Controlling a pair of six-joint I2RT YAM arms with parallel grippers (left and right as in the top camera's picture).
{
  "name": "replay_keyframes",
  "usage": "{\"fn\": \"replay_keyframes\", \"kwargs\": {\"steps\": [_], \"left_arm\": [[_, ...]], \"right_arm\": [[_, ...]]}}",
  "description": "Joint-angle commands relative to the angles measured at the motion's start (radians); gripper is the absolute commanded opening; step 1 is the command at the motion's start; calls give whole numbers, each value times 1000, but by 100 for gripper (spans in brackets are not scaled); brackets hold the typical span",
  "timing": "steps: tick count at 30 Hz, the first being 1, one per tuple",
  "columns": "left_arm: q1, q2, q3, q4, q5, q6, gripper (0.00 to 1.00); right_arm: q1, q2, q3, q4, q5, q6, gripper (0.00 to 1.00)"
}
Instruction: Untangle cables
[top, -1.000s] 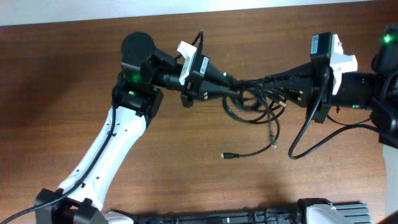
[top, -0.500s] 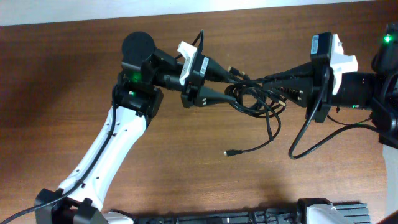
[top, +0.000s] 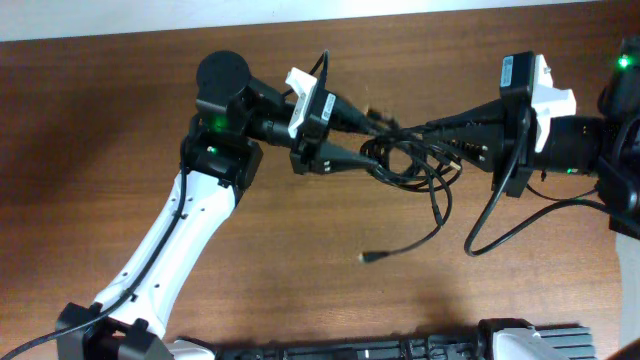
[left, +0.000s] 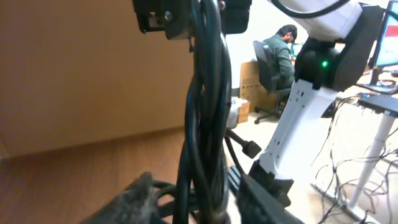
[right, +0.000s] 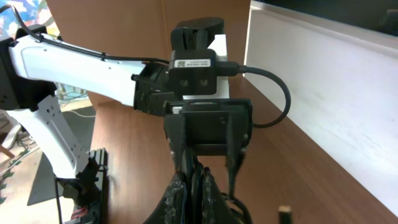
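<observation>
The cables (top: 412, 168) are a knotted black bundle hanging between my two grippers above the brown table, with one loose tail ending in a small plug (top: 366, 257) above the table. My left gripper (top: 377, 143) is open, its fingers spread on either side of the bundle's left loops. In the left wrist view the cables (left: 205, 112) run upright between the parted fingers (left: 199, 202). My right gripper (top: 428, 129) is shut on the bundle's right side. In the right wrist view its fingers (right: 200, 194) pinch the cords (right: 194, 177), facing the left gripper (right: 208, 121).
The brown wooden table (top: 120, 110) stretches to the left and front. A pale wall strip (top: 300, 10) runs along the far edge. The right arm's thick fixed wire (top: 500, 225) loops down over the table at the right.
My left gripper's fingers have spread apart from shut to open around the bundle. The loose tail and its plug have shifted slightly. The right gripper has held still.
</observation>
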Motion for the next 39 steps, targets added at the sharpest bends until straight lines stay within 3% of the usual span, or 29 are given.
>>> {"fn": "replay_keyframes", "kwargs": {"steps": [1,6,8,11,15,21,24,26,29,31,32,37,39], "left_arm": [[1,-4,-1,1,12,2,57],[2,-4,-1,-5,12,2,59],[9,-4,-1,-5,11,2,49],[23,-4,-1,-5,11,2,24],[26,-4,-1,-5,11,2,23],[26,-4,-1,-5,11,2,9],[26,-4,-1,-5,11,2,18],[26,-4,-1,-5,11,2,34],[19,-4,-1,-5,11,2,52],[12,-4,-1,-4,11,2,54],[9,-4,-1,-4,7,2,51],[9,-4,-1,-2,4,2,18],[9,-4,-1,-2,4,2,13]], "right_arm": [[-1,-15,13,4,-32,4,4],[-1,-15,13,4,-32,4,4],[-1,-15,13,4,-32,4,4],[-1,-15,13,4,-32,4,4],[-1,-15,13,4,-33,4,4],[-1,-15,13,4,-33,4,4],[-1,-15,13,4,-33,4,4],[-1,-15,13,4,-33,4,4],[-1,-15,13,4,-32,4,4],[-1,-15,13,4,-32,4,4],[-1,-15,13,4,-32,4,4],[-1,-15,13,4,-33,4,4],[-1,-15,13,4,-33,4,4]]}}
